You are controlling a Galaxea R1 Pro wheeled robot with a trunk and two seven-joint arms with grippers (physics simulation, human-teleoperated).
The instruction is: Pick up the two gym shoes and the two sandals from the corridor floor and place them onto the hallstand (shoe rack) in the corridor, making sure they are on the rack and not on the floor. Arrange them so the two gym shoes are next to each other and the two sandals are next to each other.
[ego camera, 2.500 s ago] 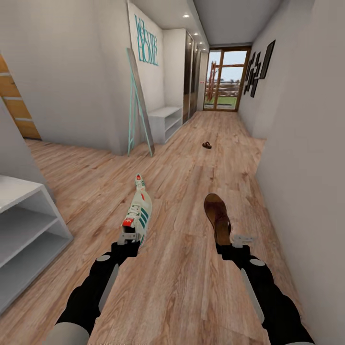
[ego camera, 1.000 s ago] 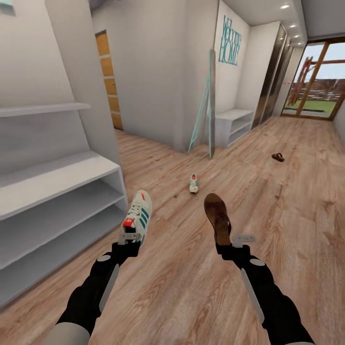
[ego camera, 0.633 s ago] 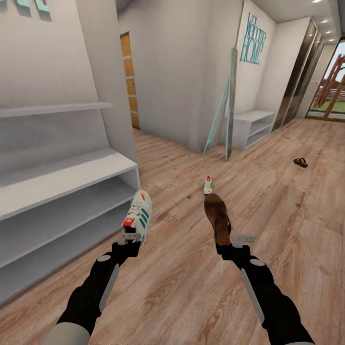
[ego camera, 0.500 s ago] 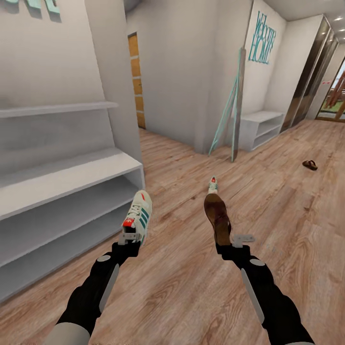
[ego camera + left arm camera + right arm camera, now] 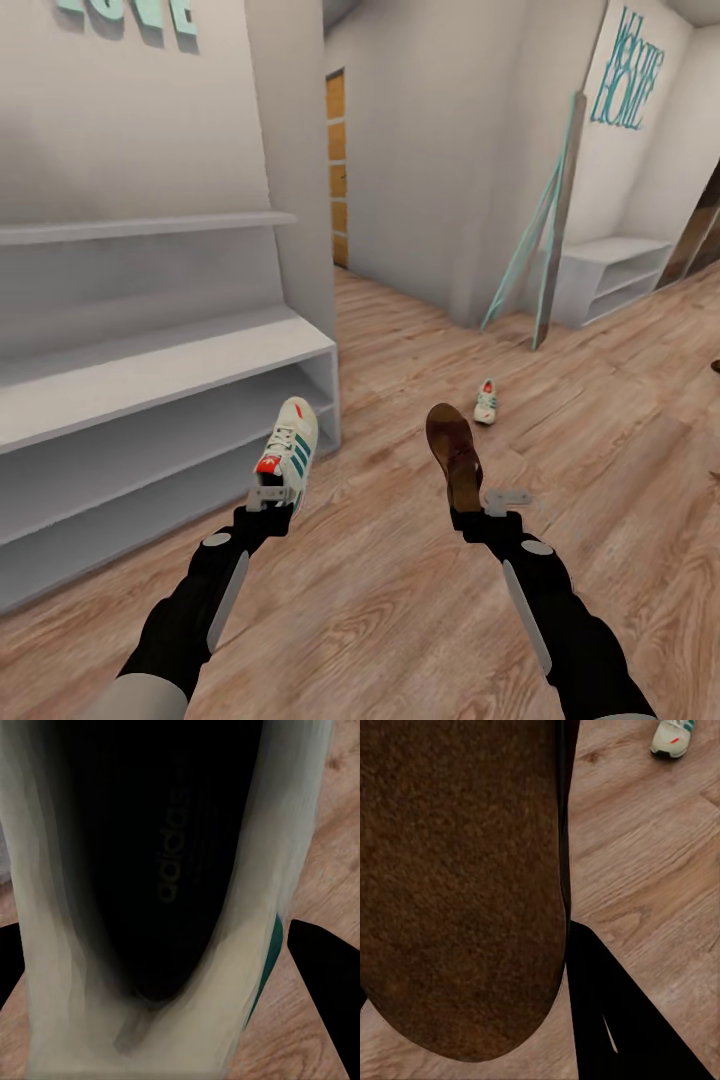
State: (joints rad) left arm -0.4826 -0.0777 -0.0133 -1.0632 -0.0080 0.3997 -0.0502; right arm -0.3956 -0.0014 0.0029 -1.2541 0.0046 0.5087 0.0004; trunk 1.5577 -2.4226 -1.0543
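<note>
The left gripper [image 5: 270, 497] is clamped on the heel of a gym shoe [image 5: 290, 446]; the right gripper [image 5: 478, 505] pinches the heel of a brown sandal [image 5: 453, 452]. Both shoes stick out forward, held only at one end. They may twist or slip when set down, and the toe could catch the edge of the hallstand [image 5: 150, 370], which fills the left of the frame. The second gym shoe [image 5: 486, 401] lies right of centre on the wood-plank corridor floor [image 5: 400, 600]. A smaller white rack [image 5: 610, 270] stands at the right, beside a leaning teal-framed mirror [image 5: 545, 230].
</note>
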